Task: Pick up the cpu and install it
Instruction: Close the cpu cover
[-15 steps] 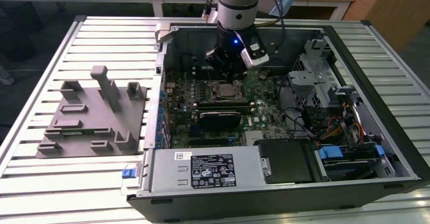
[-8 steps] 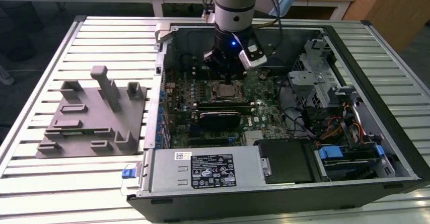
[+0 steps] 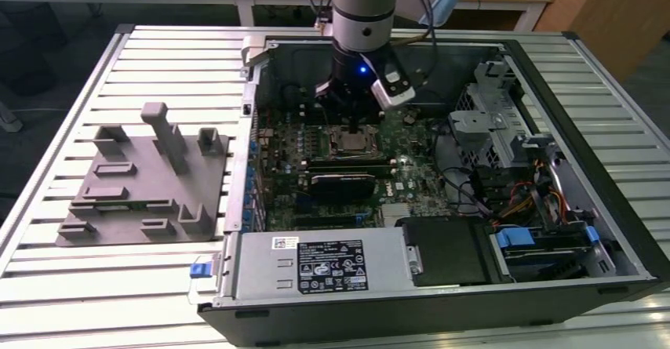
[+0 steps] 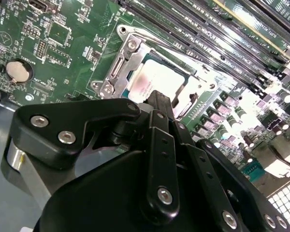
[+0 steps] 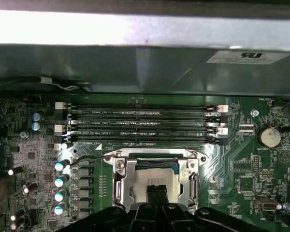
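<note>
Fixture tray (image 3: pixel 136 184) of grey plastic, posts upright, sits on the slatted metal table (image 3: pixel 63 278) at the exterior view's left, well apart from the work. Just beside it, towards the exterior view's right, lies an open computer case (image 3: pixel 440 314). A robot arm (image 3: pixel 362 12) reaches down into it over the green motherboard (image 3: pixel 409 141).

The gripper (image 5: pixel 157 191) hangs directly above the processor socket. In both wrist views its two black fingers (image 4: pixel 159 104) are pressed together and grip nothing. Their tips are over the middle of the cpu (image 5: pixel 157 175); whether they touch it cannot be told. The cpu lies flat inside the socket's silver metal frame (image 5: pixel 121 179), shiny top upward, with the rows of memory slots (image 5: pixel 142 125) just beside the socket. A round coin battery (image 5: pixel 269 136) sits on the board apart from the socket.

Nearer the camera in the exterior view is the grey power supply (image 3: pixel 314 267), and at the case's far right stand the metal drive cages (image 3: pixel 503 129) and bundled cables (image 3: pixel 523 200).
</note>
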Robot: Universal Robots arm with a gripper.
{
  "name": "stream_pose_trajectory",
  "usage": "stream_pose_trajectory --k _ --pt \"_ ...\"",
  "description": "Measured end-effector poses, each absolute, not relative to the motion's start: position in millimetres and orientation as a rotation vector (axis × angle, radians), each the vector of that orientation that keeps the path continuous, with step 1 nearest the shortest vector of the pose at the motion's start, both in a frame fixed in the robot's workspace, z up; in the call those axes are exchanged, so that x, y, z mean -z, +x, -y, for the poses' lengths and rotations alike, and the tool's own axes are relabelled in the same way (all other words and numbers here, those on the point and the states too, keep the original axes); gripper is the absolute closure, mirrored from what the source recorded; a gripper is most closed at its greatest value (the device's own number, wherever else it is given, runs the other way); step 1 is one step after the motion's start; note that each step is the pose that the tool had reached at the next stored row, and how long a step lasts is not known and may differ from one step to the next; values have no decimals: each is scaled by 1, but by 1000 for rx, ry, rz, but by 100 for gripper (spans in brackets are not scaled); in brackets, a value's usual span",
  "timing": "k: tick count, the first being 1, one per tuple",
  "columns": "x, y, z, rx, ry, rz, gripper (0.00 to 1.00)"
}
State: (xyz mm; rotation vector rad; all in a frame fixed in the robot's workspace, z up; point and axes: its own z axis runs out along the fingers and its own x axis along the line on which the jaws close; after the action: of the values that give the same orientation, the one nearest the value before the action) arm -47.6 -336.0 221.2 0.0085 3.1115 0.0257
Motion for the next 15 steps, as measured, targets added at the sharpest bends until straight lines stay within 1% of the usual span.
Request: stream_pose_trajectory --k 15 --pt "-213 -60 337 -24 75 -3110 89"
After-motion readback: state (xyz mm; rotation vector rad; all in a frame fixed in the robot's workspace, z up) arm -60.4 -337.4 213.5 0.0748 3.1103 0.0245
